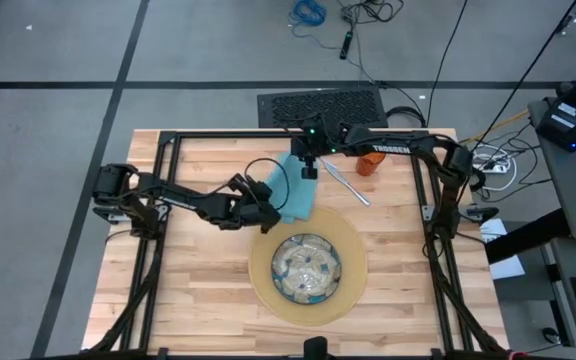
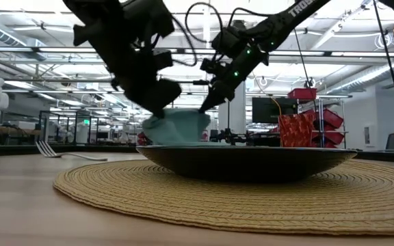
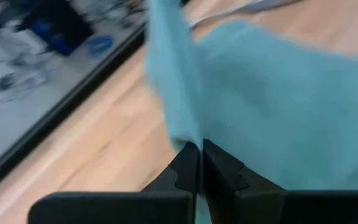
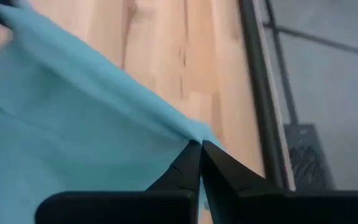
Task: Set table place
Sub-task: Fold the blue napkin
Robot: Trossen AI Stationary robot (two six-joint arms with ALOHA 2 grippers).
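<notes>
Teal napkin (image 1: pixel 296 190) hangs lifted over the plank table (image 1: pixel 198 290); glass plate (image 1: pixel 307 268) centred on tan mat (image 1: pixel 353 240).

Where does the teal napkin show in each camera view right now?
High view: napkin upper middle, behind the mat.
Low view: napkin centre, above the plate.
Left wrist view: napkin pinched by the left gripper.
Right wrist view: napkin pinched by the right gripper.
Shared landmark: the table.
</notes>
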